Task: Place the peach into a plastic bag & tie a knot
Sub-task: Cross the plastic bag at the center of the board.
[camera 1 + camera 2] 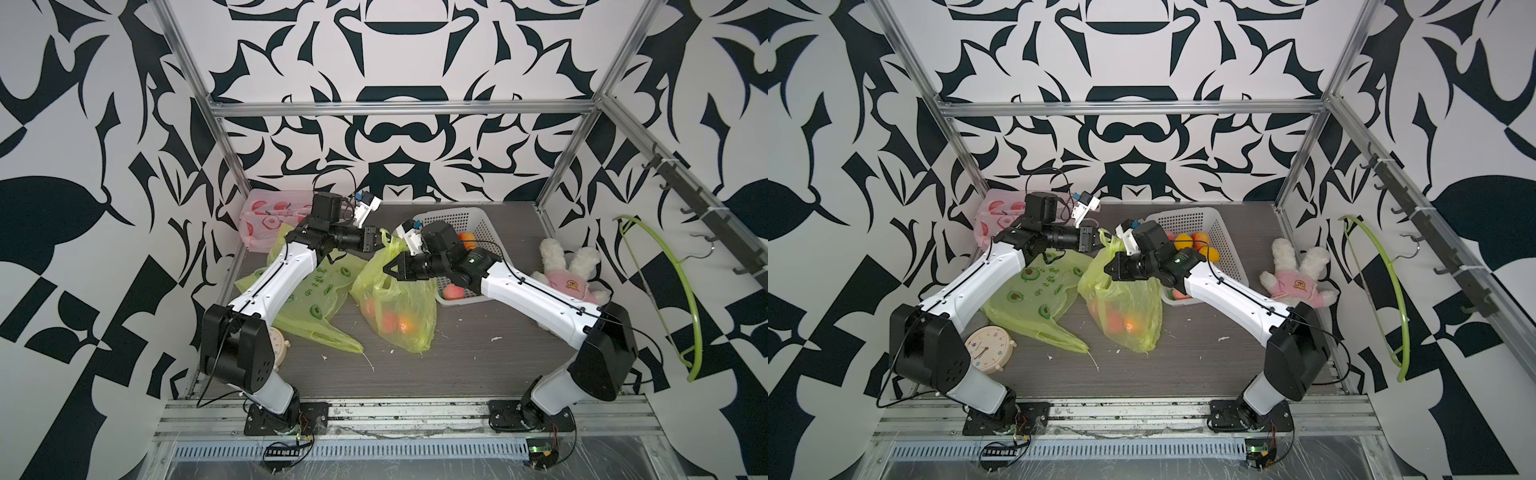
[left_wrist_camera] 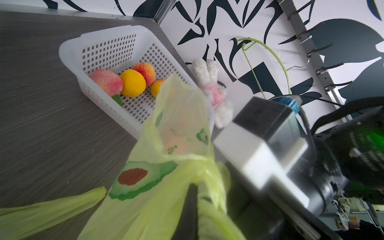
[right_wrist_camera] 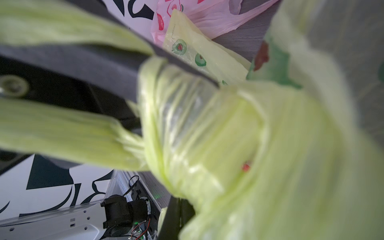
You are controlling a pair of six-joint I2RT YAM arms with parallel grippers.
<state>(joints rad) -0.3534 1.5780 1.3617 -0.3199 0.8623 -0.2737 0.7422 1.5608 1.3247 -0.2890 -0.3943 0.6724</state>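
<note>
Top views: a thin, crinkly yellow-green plastic bag point(image 1: 395, 307) point(image 1: 1129, 307) with avocado prints stood mid-table on the grey wood-grain tabletop point(image 1: 478, 365). A round orange-pink peach point(image 1: 388, 321) showed through the film at the bag's bottom, touching other orange fruit. The left gripper point(image 1: 382, 240) point(image 1: 1102, 241) was closed on the bag's top handle. The right gripper point(image 1: 388, 268) point(image 1: 1108, 268) was closed on the bunched neck just below. A white perforated plastic basket point(image 1: 478, 224) sat beside the bag, behind the right arm, with more fruit in it. A second flat yellow-green bag point(image 1: 307, 299) lay under the left arm; its green printed characters were too small to read. Also there: a pink film bag with red prints point(image 1: 266, 220), a fluffy white rabbit plush in a pink top point(image 1: 565, 270), a round cream clock point(image 1: 986, 347), and a green wire hanger point(image 1: 690, 291).

Left wrist view: a dark finger point(image 2: 192, 207) pinched gathered bag film. A large avocado print was sharp, but faint lettering on the handle was unreadable. The basket held fuzzy peaches and smooth orange fruit.

Right wrist view: blurred, twisted bag strands crossed a dark finger point(image 3: 104, 68). The grip point itself was hidden by film.
</note>
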